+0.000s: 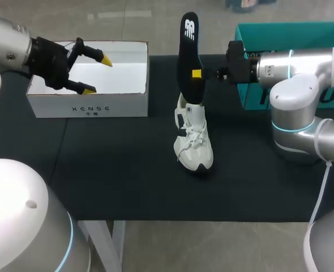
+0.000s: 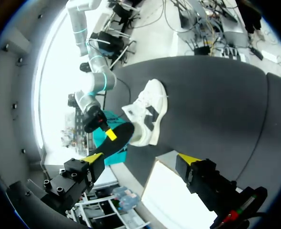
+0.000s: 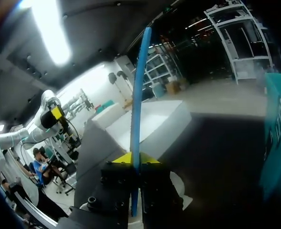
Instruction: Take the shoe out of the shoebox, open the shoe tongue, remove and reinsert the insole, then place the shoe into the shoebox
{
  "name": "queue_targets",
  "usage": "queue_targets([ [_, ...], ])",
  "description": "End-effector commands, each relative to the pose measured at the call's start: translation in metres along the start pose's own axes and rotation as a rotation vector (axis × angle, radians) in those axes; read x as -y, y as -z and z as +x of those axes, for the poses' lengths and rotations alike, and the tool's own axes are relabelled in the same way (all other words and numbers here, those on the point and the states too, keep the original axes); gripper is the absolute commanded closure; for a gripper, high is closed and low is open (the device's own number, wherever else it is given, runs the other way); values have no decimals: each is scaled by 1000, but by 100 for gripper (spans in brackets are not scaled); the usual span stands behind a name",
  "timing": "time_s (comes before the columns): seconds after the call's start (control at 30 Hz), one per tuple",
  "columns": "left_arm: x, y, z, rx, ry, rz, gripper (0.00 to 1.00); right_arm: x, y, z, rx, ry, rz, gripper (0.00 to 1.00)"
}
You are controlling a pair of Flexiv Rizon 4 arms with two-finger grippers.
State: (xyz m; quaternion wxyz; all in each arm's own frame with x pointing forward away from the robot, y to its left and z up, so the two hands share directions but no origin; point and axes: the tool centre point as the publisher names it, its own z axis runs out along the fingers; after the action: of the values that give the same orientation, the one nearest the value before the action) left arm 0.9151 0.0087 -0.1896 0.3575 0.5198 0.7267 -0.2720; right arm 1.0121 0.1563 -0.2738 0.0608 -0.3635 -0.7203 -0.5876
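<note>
A white sneaker (image 1: 193, 141) stands upright on the black table (image 1: 116, 181), toe toward the front. My right gripper (image 1: 196, 73) is shut on a black insole (image 1: 188, 51), which stands upright with its lower end at the shoe's opening. In the right wrist view the insole (image 3: 138, 95) is seen edge-on, pinched between the yellow tips of that gripper (image 3: 132, 158). My left gripper (image 1: 97, 74) hangs open and empty over the white shoebox (image 1: 127, 85). From the left wrist, that gripper (image 2: 140, 159) faces the sneaker (image 2: 147, 112) and insole (image 2: 116, 140) from well away.
A teal box (image 1: 291, 34) sits at the back right behind my right arm, and also shows beside the right gripper as a teal wall (image 3: 276, 133). The shoebox (image 3: 150, 119) lies to the left of the insole. Bare black table spreads in front of the shoe.
</note>
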Motion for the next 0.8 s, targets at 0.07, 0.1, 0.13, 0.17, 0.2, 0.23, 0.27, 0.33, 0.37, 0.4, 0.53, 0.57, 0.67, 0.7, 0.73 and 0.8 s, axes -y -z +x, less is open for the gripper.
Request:
queue_targets([
  [0.07,0,0,0,-4,0,0,0,10,-3,-3,20,-1,6,100],
  [0.1,0,0,0,-4,0,0,0,13,-3,-4,21,-1,7,100],
  [0.13,0,0,0,-4,0,0,0,16,-4,-5,24,-2,11,100],
  [0.17,0,0,0,-4,0,0,0,19,-4,-7,26,-4,12,100],
  [0.2,0,0,0,-4,0,0,0,21,-5,-8,27,-5,11,100],
  [0.23,0,0,0,-4,0,0,0,23,-5,-9,31,-7,12,100],
  [0.27,0,0,0,-4,0,0,0,25,-5,-9,36,-15,11,100],
  [0.33,0,0,0,-4,0,0,0,26,-5,-10,38,-25,5,100],
  [0.37,0,0,0,-4,0,0,0,26,-5,-10,39,-27,3,100],
  [0.4,0,0,0,-4,0,0,0,26,-5,-11,39,-28,3,100],
  [0.53,0,0,0,-4,0,0,0,28,-6,-11,40,-30,3,100],
  [0.57,0,0,0,-4,0,0,0,29,-6,-11,40,-31,4,100],
  [0.67,0,0,0,-4,0,0,0,31,-6,-11,39,-34,6,100],
  [0.7,0,0,0,-4,0,0,0,32,-6,-11,38,-35,6,100],
  [0.73,0,0,0,-4,0,0,0,33,-6,-11,37,-36,7,100],
  [0.8,0,0,0,-4,0,0,0,35,-6,-11,36,-38,9,100],
])
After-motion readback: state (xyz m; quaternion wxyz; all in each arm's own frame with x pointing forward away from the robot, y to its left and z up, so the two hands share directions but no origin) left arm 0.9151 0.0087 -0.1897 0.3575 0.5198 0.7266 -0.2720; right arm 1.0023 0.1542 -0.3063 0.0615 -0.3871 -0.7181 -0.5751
